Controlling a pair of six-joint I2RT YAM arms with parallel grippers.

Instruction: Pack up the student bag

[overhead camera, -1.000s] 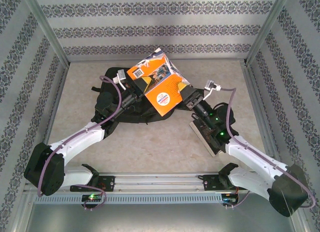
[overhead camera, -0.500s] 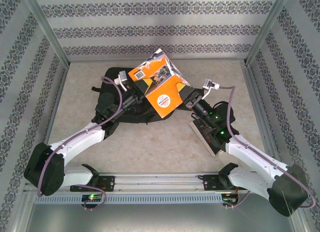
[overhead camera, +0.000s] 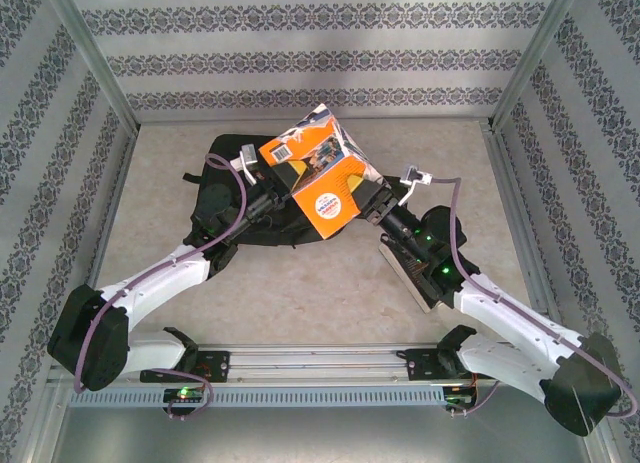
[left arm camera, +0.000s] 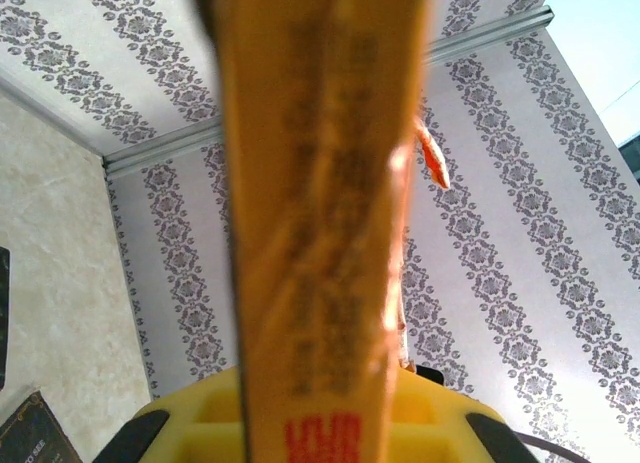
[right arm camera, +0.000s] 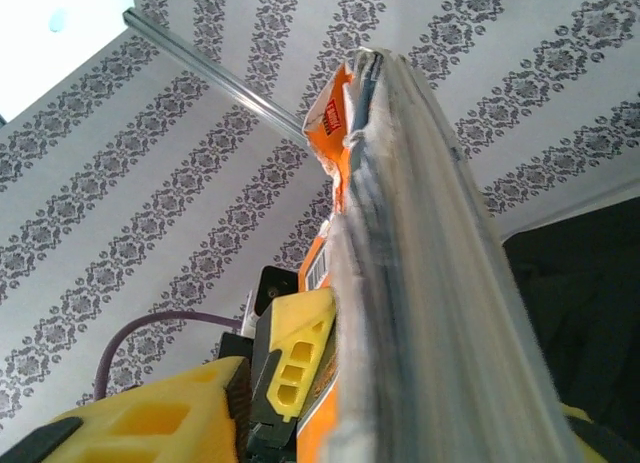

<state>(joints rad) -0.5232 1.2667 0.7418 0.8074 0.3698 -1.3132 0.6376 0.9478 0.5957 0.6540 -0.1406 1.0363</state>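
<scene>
The right gripper (overhead camera: pixel 378 201) was closing on the book (overhead camera: pixel 322 173) opposite the left gripper (overhead camera: pixel 270 191), already clamped on it, readying a two-handed lowering into the bag (overhead camera: pixel 218 168) beneath.

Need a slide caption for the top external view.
Left gripper holds, and right gripper closes on, an orange book tilted over the black backpack.
</scene>
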